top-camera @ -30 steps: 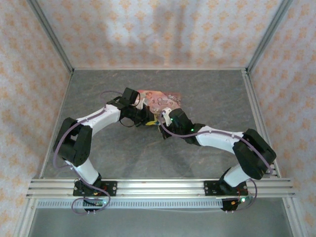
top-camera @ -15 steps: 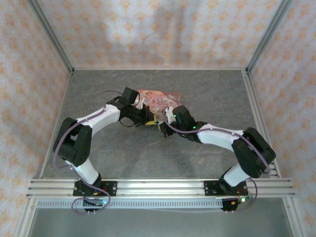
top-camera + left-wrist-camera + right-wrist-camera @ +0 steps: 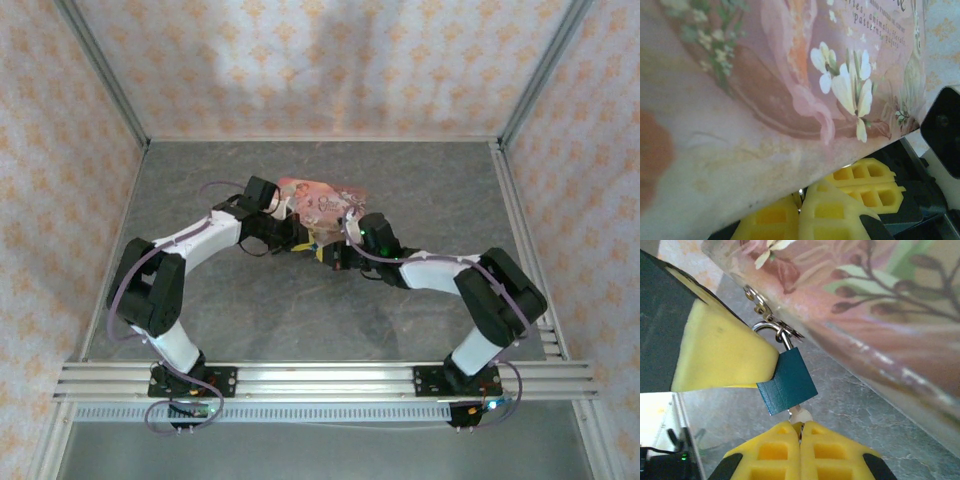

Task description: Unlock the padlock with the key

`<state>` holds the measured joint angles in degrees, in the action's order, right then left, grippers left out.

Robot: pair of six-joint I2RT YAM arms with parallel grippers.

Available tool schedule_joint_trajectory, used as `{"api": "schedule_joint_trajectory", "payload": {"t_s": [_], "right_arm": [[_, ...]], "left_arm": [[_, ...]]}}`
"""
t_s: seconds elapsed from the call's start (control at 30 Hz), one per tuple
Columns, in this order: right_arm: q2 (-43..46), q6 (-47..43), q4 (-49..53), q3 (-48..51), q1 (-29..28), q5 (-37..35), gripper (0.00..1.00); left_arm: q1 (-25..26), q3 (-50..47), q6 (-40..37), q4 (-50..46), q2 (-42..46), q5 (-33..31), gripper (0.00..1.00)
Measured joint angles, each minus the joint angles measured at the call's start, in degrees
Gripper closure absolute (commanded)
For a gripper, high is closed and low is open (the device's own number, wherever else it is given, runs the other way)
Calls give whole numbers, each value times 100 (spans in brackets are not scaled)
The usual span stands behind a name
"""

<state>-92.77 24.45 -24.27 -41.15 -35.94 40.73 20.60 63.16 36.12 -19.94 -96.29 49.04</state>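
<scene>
Right wrist view: padlock point(image 3: 787, 381) hangs on pink tin point(image 3: 880, 315) hasp, shackle not yet sprung; right hand point(image 3: 801, 432), just below padlock, clamped on key point(image 3: 800, 416), seemingly inserted underneath; left hand point(image 3: 801, 205), fingers together, against padlock's side; turning judged left.

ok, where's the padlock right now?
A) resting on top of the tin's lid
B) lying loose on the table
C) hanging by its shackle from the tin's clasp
C: in the right wrist view the padlock hangs by its shackle from the clasp on the pink tin, with the key at its underside, pinched in the right gripper.
</scene>
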Motion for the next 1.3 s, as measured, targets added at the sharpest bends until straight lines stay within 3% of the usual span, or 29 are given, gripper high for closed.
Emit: {"api": "schedule_joint_trajectory", "payload": {"t_s": [0.1, 0.17, 0.2, 0.4, 0.73, 1.0, 1.17, 1.3], "right_arm": [[-9, 192, -120, 22, 31, 133, 96], [-9, 190, -109, 22, 42, 170, 76], [-7, 181, -98, 22, 42, 168, 70], [293, -101, 66, 35, 24, -9, 63], [625, -673, 505, 66, -37, -439, 60], [695, -1325, 1167, 37, -444, -1047, 60], [695, -1517, 1320, -87, -623, -1346, 62], [693, -1657, 1493, -278, -680, -1576, 70]], "left_arm": [[-11, 0, -20, 4, 33, 0, 100], [-11, 0, -20, 2, 57, -2, 100], [-11, 0, -20, 0, 57, 0, 100], [68, 0, -17, 33, 57, 177, 100], [79, 2, -15, 52, 57, 267, 100], [79, 2, -15, 52, 57, 284, 100], [79, 2, -15, 52, 57, 286, 100], [76, 2, -15, 52, 57, 291, 100]]}}
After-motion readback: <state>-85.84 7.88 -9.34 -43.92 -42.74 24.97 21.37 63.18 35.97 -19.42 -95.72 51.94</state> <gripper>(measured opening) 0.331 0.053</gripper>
